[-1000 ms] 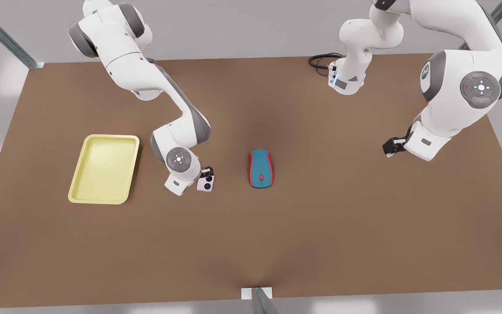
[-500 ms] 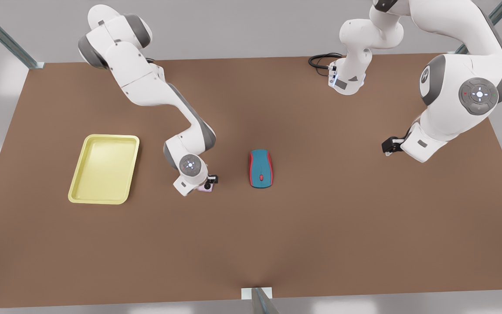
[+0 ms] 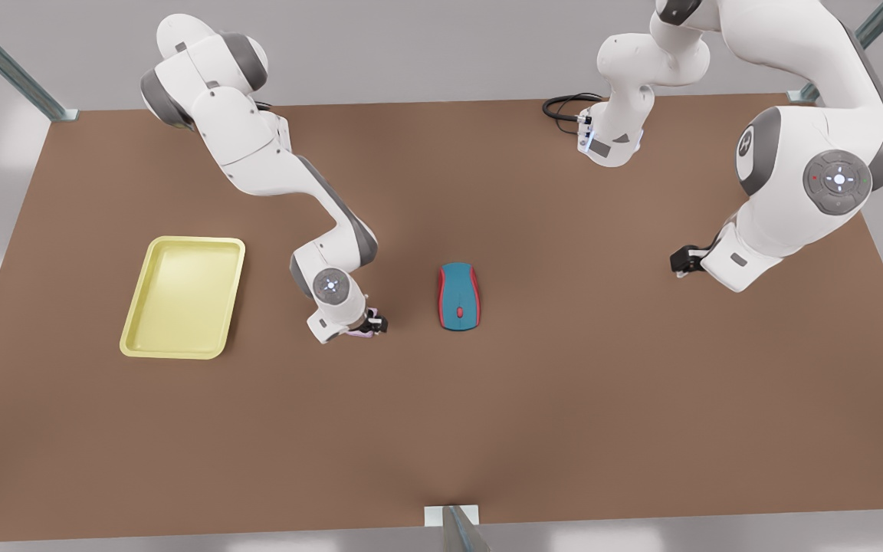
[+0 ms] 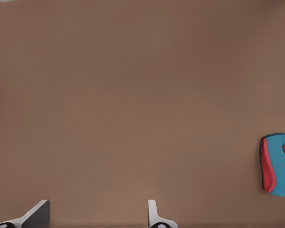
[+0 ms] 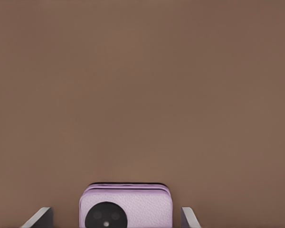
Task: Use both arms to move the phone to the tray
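Pale pink, the phone [image 5: 126, 206] lies flat on the table at nine o'clock of the mouse [image 3: 457, 297], straddled but not yet pinched by the right gripper [image 3: 369, 326], whose fingers [image 5: 40, 216] stand clear of its edges ready to close for the carry to the tray [image 3: 142, 337] at nine o'clock, while the left gripper [image 3: 683, 262] waits spread and empty at three o'clock.

No readable text, label, brand name or number stands on anything here. The phone [image 5: 126, 209], the computer mouse [image 3: 457, 297], the tray [image 3: 183, 297] and the worktop [image 3: 564, 399] carry no writing. The grey round pads on the arm joints bear small light marks and dots, but none can be read as a letter or a sign.
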